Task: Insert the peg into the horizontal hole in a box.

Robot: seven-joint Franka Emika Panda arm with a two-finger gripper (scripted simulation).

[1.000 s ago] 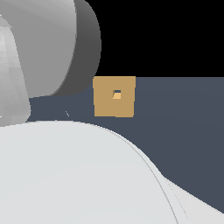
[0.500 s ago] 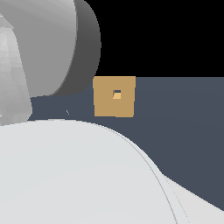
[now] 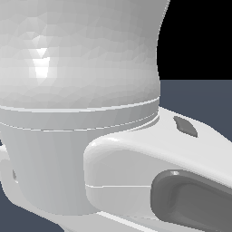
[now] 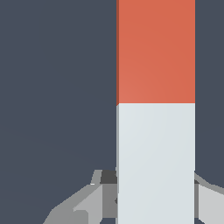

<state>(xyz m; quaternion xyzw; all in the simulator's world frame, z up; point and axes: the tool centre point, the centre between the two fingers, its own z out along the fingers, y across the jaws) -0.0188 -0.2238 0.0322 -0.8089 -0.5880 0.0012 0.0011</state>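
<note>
The peg (image 4: 155, 51), orange-red at one end and pale at the other, is seen between the fingers of the gripper (image 4: 155, 199), apparently pinched at the pale end, and is judged stiff, light and smooth-sided.

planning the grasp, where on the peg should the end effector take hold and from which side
Grip the peg across its narrow width on the pale half near the end, coming straight down from above onto its long flat sides. The end effector already straddles that half in the wrist view; whether it has closed cannot be told.
</note>
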